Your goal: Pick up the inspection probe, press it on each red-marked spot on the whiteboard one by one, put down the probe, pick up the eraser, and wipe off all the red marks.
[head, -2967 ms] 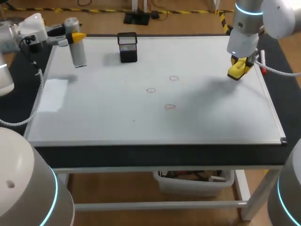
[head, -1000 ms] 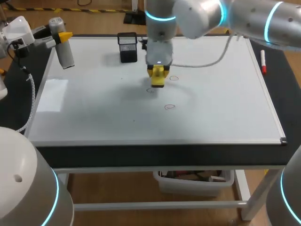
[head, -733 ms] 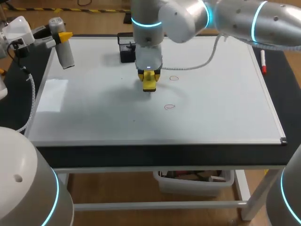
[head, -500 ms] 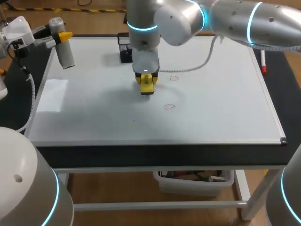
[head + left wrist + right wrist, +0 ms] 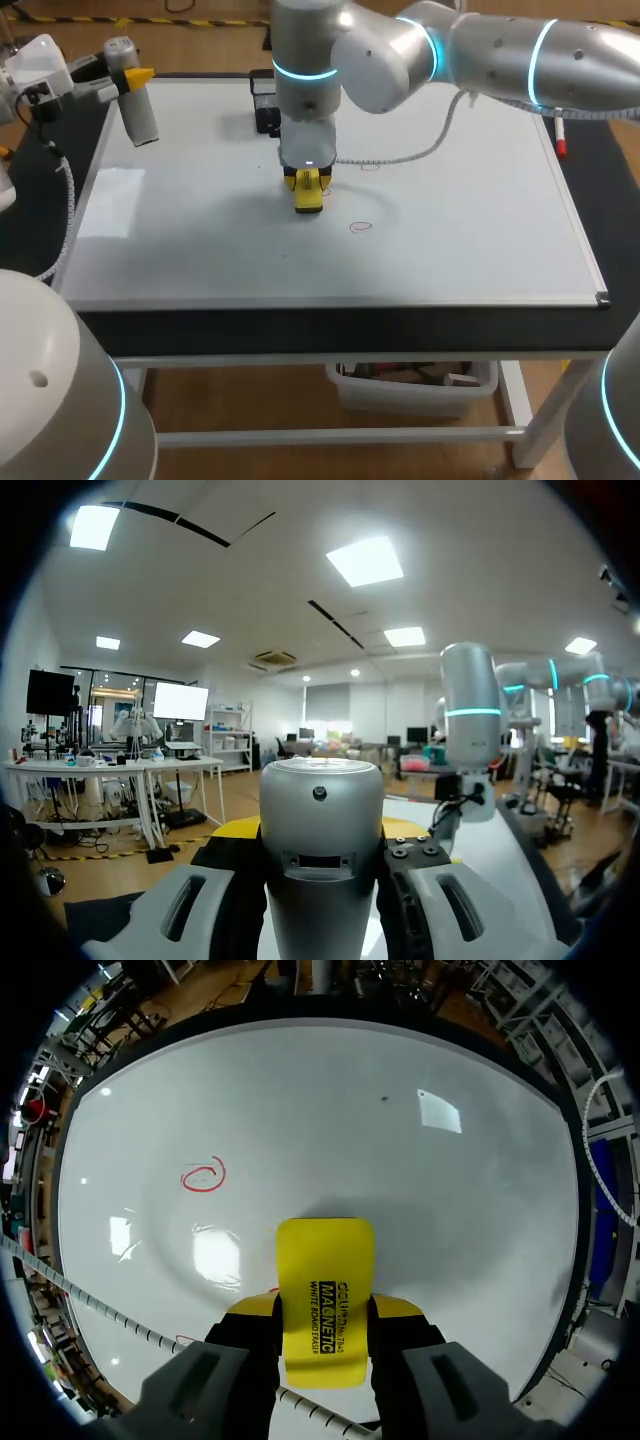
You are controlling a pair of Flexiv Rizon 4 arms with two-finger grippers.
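The right gripper point(image 5: 323, 1312) is pinching a yellow block-shaped whiteboard eraser point(image 5: 325, 1260) by its rear end between its fingers, low over the middle of the white whiteboard surface point(image 5: 470, 240). Whether the pad is touching the board cannot be told.

Taking 12 o'clock as the board's far edge, the eraser is sitting over 1 small red ring mark point(image 5: 326, 190), with only a sliver showing at its 3 o'clock side. A 2nd red ring point(image 5: 361, 227) is lying at 4 o'clock of the eraser and a 3rd red ring point(image 5: 370, 165) at 2 o'clock, both apart from it. At the board's 10 o'clock corner the left gripper point(image 5: 135, 78) is clamping a silver cylindrical inspection probe point(image 5: 138, 118) upright, clear of the marks.

The main risk is likely a partial wipe. With the grip so far back, pressing down could be tilting the eraser, so 1 edge lifts and leaves a red smear. A grey cable point(image 5: 440, 120) is trailing from the right arm close to the 2 o'clock ring and could be snagging or dragging ink during a stroke. A black mesh holder point(image 5: 262, 100) is standing just beyond the right arm at 11 o'clock, so a wide sweep that way could be knocking it over.
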